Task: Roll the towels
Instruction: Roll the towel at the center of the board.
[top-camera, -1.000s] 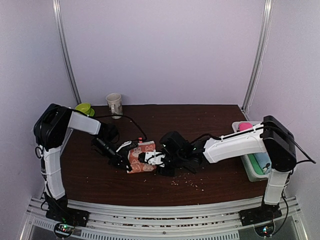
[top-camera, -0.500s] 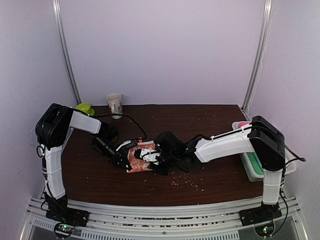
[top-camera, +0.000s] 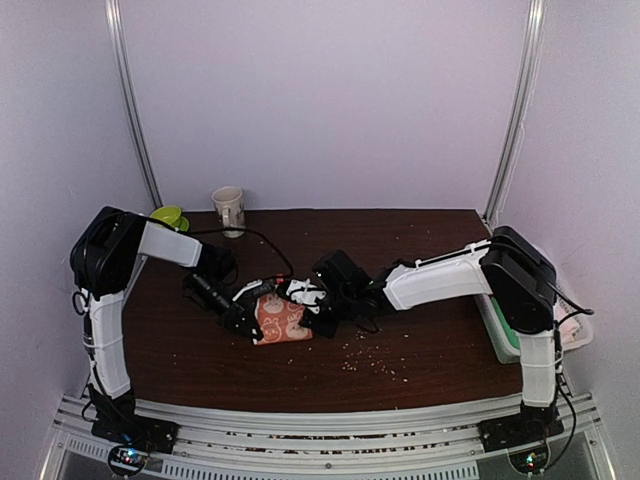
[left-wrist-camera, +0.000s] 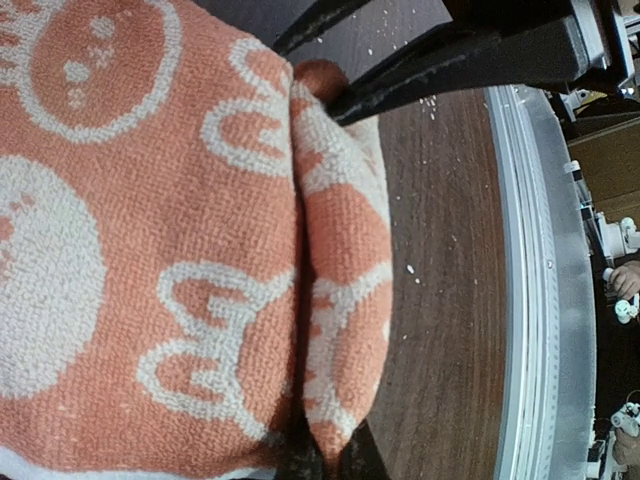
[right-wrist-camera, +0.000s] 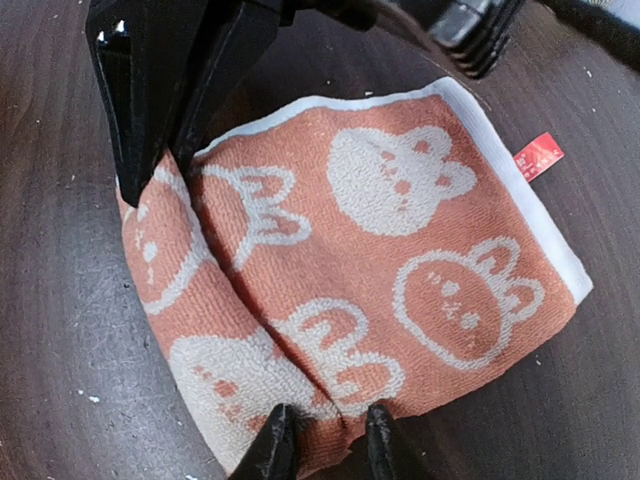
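The towel (right-wrist-camera: 380, 270) is showing an orange-peach ground, and white bunny faces with long ears are covering it all over. A white border is running along its edge, and a small red tag (right-wrist-camera: 538, 156) is showing at one corner. The table (top-camera: 400, 235) is showing dark brown wood grain, with pale specks on it. The left arm (top-camera: 165, 245) and the right arm (top-camera: 440, 280) are both wearing white shells with black joints. The right gripper (right-wrist-camera: 322, 440) is showing black fingers. The cup (top-camera: 229, 208) is looking cream-white, and the small object (top-camera: 168, 216) beside it is looking bright green. The wall (top-camera: 330, 100) is looking pale lilac.
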